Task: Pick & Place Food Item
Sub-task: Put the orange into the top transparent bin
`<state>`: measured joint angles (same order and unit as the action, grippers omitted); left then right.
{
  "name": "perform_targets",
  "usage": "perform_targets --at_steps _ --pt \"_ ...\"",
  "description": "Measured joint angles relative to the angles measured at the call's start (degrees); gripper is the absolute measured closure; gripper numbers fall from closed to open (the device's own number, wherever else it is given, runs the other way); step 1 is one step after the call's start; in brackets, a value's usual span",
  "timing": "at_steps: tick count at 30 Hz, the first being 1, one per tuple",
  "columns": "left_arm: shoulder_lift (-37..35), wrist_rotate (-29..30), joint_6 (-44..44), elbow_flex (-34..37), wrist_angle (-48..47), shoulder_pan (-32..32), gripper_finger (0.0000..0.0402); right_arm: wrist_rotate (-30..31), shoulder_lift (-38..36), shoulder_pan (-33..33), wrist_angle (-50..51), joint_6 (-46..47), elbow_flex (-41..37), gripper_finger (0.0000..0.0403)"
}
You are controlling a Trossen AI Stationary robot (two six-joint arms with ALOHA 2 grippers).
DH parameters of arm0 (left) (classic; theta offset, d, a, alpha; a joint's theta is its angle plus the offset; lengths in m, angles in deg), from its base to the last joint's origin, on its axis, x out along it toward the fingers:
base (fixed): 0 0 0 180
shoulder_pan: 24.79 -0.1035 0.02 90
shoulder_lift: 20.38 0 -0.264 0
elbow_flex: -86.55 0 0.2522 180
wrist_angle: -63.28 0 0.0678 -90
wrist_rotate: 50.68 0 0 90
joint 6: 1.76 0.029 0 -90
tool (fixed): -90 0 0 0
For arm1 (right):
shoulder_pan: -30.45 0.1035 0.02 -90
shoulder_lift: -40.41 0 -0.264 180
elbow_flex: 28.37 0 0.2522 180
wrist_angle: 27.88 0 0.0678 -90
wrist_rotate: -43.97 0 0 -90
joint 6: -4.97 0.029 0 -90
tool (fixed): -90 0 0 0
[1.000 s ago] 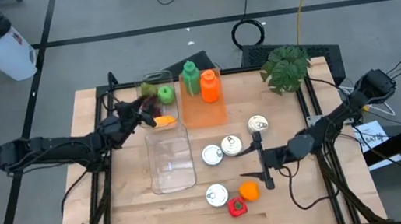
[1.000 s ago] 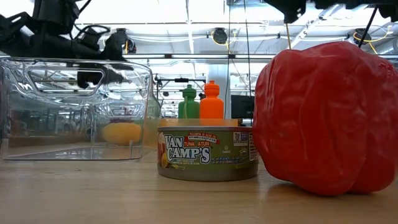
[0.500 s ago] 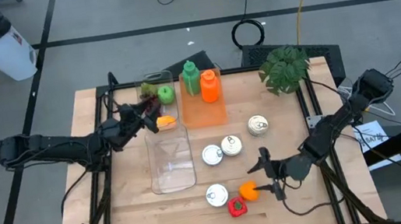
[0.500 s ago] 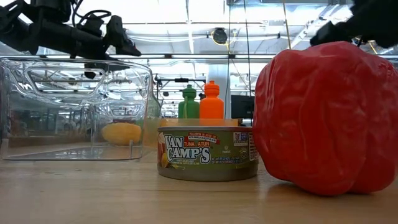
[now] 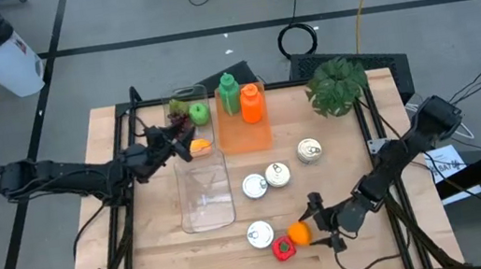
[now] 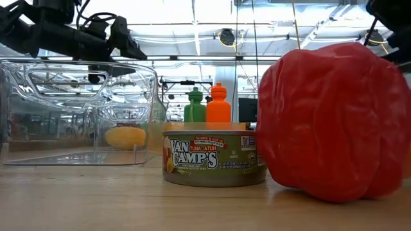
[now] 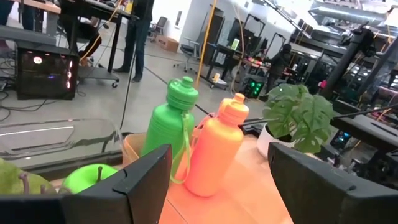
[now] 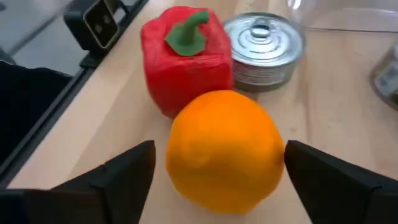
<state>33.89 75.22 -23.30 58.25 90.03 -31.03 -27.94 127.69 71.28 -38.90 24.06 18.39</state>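
Note:
An orange (image 5: 299, 233) lies on the table near the near edge and touches a red pepper (image 5: 283, 249) beside a tin (image 5: 259, 235). In the right wrist view the orange (image 8: 225, 149) fills the space between my right gripper's (image 8: 221, 180) open fingers, with the pepper (image 8: 185, 59) and the tin (image 8: 264, 46) behind it. My right gripper (image 5: 315, 228) stands low, on the orange's right. My left gripper (image 5: 183, 144) is open and holds nothing, hovering by the far clear bin (image 5: 189, 113). My right gripper straddles the orange at a downward slant from the table's right, one finger (image 8: 118, 180) on each side. Whether the fingers touch the orange I cannot tell. The orange rests on the table and leans on the pepper.
A near clear bin (image 5: 204, 189) lies left of centre. A green apple (image 5: 199, 113) sits in the far bin. Green (image 5: 230, 93) and orange (image 5: 252, 103) bottles stand on an orange tray. Three tins (image 5: 276, 175) sit mid-table, and a plant (image 5: 342, 82) stands in the far right corner.
My right gripper has moved toward the table's near edge and down, onto the orange's right side, with its open fingers now around the fruit. The red pepper has shifted a little toward the left.

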Motion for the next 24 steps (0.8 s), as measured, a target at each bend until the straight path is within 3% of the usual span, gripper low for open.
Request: perform_targets --at_steps 5,9,24 --pt "0.97 0.1 0.0 -0.02 -0.05 -0.02 0.0128 0.03 0.84 -0.52 -1.45 -0.22 0.0 0.0045" --pt "0.93 0.13 0.0 -0.02 0.13 -0.04 0.0128 2.87 0.84 -0.86 -0.97 -0.59 0.02 0.0051" --pt "0.93 0.15 -1.07 -0.02 0.13 -0.07 0.0128 2.61 2.92 -1.1 -0.29 -1.02 0.02 0.0062"
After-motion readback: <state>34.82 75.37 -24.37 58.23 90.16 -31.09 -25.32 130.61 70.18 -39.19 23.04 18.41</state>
